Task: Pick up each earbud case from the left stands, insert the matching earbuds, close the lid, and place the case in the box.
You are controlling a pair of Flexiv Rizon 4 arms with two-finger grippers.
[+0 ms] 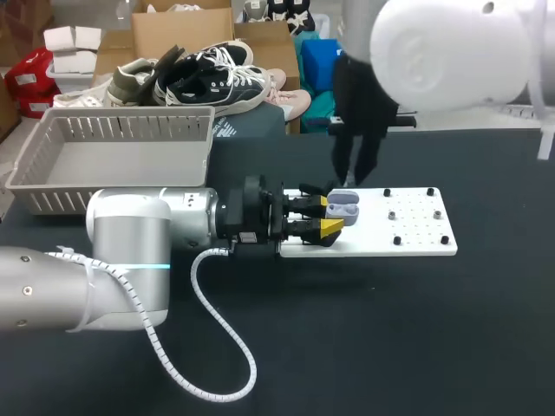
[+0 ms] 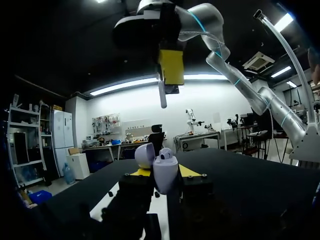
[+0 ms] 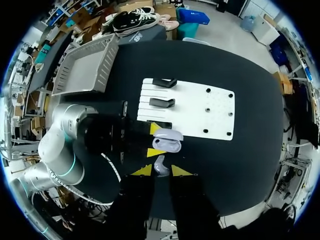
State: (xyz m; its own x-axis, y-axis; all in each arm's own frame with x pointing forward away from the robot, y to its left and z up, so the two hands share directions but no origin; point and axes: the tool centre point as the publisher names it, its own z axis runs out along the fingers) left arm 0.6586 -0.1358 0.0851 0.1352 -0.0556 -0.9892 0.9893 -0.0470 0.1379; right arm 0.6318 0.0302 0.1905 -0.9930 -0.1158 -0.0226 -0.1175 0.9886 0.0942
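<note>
We see a black table [image 1: 434, 329], and we place everything on it by the white board [image 1: 416, 238] lying flat near its middle. Well to the left of the board and farther back stands the grey slatted box [image 1: 35, 186], resting on the table. Our left arm [image 1: 130, 234] comes in from the left, level and low over the table, with a white cable [image 1: 217, 347] looping beneath it. The left gripper [image 1: 332, 217] sits over the board's left end, its yellow tips pinching the earbud case [image 1: 343, 205] from two sides. The case is held upright with its lid [image 2: 145, 155] swung open. Two black stands [image 3: 162, 102] sit on the board's left part, just beyond the held case, and the board's right part shows only small pegs and holes. Our right arm [image 1: 451, 52] enters from the upper right and hangs above the board's left end. The right gripper [image 3: 161, 171] points straight down over the open case, its tips pressed on a white earbud [image 3: 160, 164] that hangs above the case without touching it.
</note>
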